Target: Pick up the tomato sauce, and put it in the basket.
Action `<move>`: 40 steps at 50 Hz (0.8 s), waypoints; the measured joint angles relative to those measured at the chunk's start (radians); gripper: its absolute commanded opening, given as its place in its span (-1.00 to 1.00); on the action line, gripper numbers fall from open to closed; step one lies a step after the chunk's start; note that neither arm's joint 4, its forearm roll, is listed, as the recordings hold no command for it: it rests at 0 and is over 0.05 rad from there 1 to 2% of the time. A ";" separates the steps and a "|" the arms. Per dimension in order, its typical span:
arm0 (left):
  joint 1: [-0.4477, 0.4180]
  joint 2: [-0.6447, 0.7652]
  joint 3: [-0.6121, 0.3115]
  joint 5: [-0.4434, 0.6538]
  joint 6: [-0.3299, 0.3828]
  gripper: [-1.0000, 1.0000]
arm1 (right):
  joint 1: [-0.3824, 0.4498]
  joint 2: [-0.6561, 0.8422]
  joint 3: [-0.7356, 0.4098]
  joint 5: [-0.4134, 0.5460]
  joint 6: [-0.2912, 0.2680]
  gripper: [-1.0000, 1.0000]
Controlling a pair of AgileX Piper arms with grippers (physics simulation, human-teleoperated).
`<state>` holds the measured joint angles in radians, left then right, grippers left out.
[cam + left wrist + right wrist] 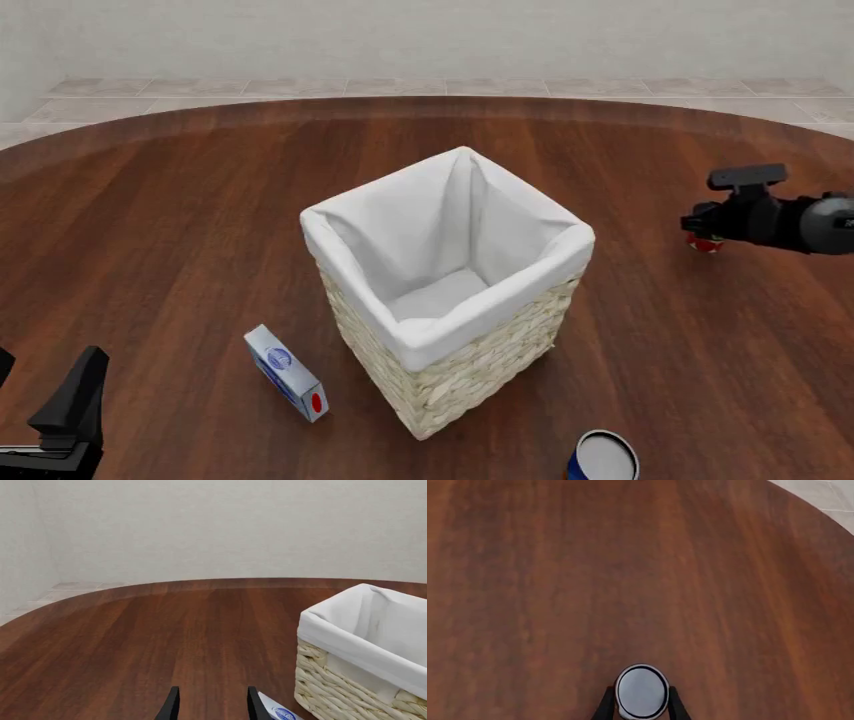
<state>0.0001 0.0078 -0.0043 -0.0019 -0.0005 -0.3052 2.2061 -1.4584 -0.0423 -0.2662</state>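
The right gripper (640,707) has its fingers (606,705) closed against both sides of the tomato sauce (641,691), held at the desk's (174,230) right side, well apart from the basket (447,300). Only a bit of red shows under the gripper in the front view; its metal top faces the wrist camera. The left gripper (212,705) is parted, gripping nothing, near a carton (286,373). The basket's white lining holds nothing. A blue can (603,460) stands in front of the basket.
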 measured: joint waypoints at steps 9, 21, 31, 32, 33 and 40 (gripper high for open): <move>0.000 0.000 0.000 0.000 0.000 1.00 | 0.005 0.001 -0.004 0.001 -0.005 -1.00; 0.000 0.000 0.000 0.000 0.000 1.00 | 0.012 -0.031 0.001 0.009 -0.005 -1.00; 0.000 0.000 0.000 0.000 0.000 1.00 | 0.027 -0.098 -0.010 0.034 -0.002 -1.00; 0.000 0.000 0.000 0.000 0.000 1.00 | 0.029 -0.107 -0.010 0.037 -0.001 -1.00; 0.000 0.000 0.000 0.000 0.000 1.00 | 0.031 -0.115 -0.011 0.039 -0.001 -1.00; 0.000 0.000 0.000 0.000 0.000 1.00 | 0.045 -0.176 -0.009 0.053 0.003 -1.00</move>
<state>0.0001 0.0078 -0.0043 -0.0019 -0.0004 -0.2602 2.0301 -1.4671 0.0107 -0.2635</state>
